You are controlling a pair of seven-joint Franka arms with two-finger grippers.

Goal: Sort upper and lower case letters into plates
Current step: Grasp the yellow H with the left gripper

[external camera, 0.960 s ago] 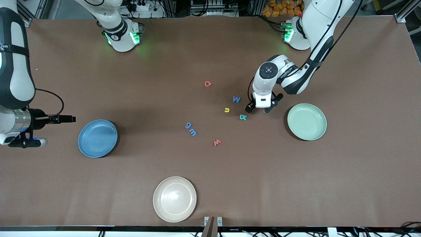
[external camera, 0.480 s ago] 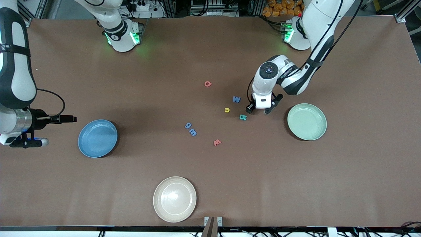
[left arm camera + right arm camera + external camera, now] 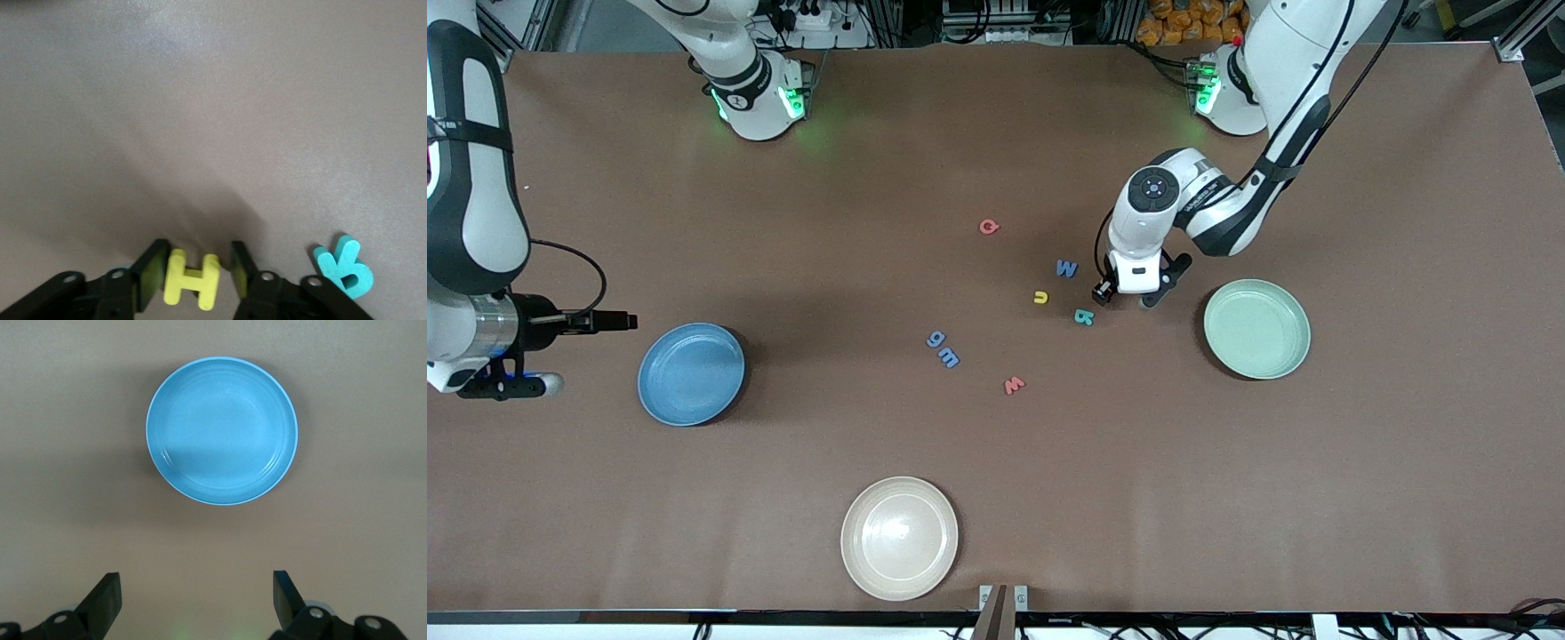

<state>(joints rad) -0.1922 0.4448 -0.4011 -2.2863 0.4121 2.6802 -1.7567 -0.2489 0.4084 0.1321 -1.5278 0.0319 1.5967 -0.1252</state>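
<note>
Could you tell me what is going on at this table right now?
The left gripper is down at the table beside the pale green plate, its fingers around the yellow H, with the teal R lying close by. The other letters, such as the red Q, lie scattered mid-table. The right gripper waits open near the blue plate. All three plates hold nothing yet.

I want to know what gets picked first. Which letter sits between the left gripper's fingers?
The yellow H. It sits between the fingers of the left gripper, while the teal R lies beside them and the other letters are apart on the table.
</note>
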